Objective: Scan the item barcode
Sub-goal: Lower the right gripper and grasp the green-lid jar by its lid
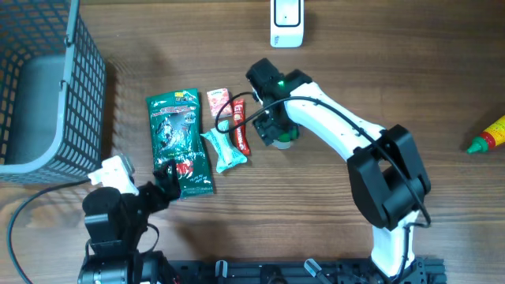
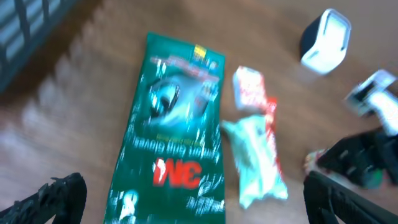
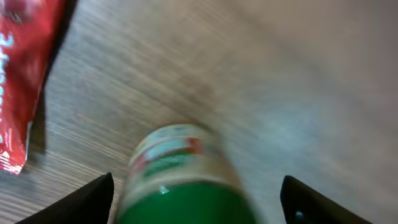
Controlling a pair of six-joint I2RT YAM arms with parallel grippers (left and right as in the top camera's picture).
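The right gripper (image 3: pixel 198 186) has its jaws spread wide with nothing in their grip. The jar (image 3: pixel 177 155) sits between the two fingers, and a strip of bare table (image 3: pixel 298 74) shows on either side of it, so neither finger is pressing on it. The jar is round, with a solid green top. Below the top is a pale label with red and green print, too blurred to read, and no barcode can be made out. It stands on the wood directly under the jaws. A red sachet (image 3: pixel 18 81) lies flat beyond one finger, ahead of the jaws and off to the side, apart from the jar.

The white scanner (image 1: pixel 286 20) stands well beyond the right jaws, at the far edge of the table.

The left gripper (image 2: pixel 199 193) is also fully spread and holds nothing. A long green packet (image 2: pixel 177 130) with silver and red print lies flat beneath the jaws and reaches out ahead of them. A pale pouch (image 2: pixel 258 155) lies just beside the packet, toward the right finger. A wire basket (image 1: pixel 47 87) sits off to the left of these jaws.
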